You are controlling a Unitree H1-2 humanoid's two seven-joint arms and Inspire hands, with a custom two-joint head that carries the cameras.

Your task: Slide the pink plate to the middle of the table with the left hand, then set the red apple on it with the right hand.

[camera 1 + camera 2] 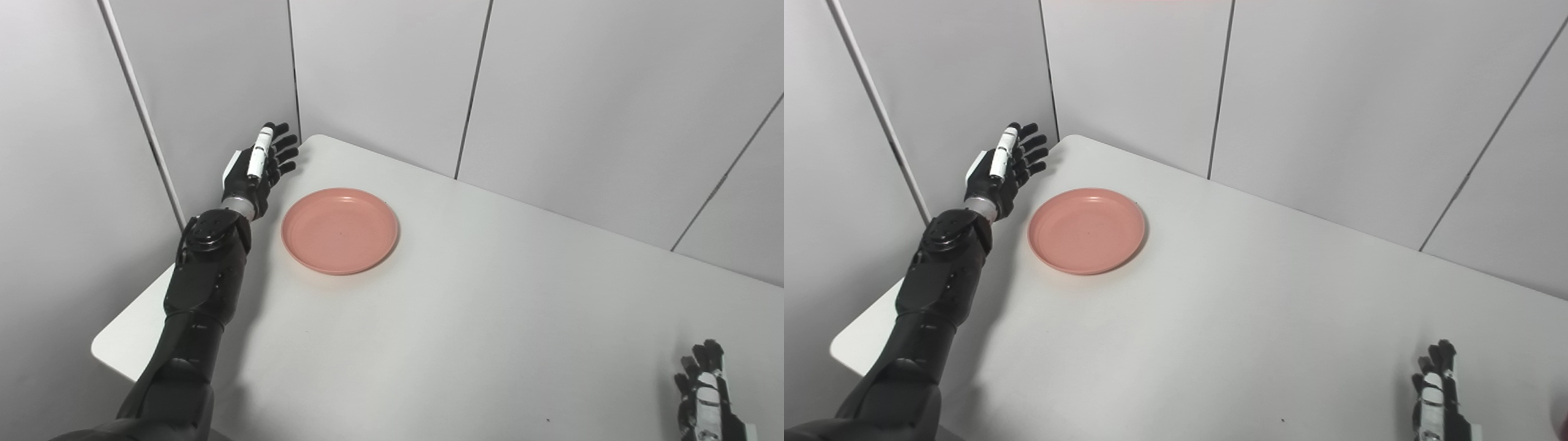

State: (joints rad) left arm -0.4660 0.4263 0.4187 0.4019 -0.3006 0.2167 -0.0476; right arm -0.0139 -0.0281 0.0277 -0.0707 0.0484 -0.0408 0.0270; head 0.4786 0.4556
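The pink plate [340, 229] lies empty on the white table [478, 318], toward its far left corner. My left hand [260, 168] hovers just left of the plate's rim, near the table's far left edge, open with fingers stretched out and not touching the plate. At the bottom right, partly cut off by the picture's edge, is my right hand [1438, 392]; it is open, its fingers point away from me and hold nothing. A small reddish sliver [1564, 422] shows at the right edge of the right eye view; I cannot tell whether it is the apple.
Grey wall panels [380, 79] close in the table at the back and left, right behind my left hand. The table's rounded left corner [101, 352] is near my left forearm. Bare tabletop stretches between the plate and my right hand.
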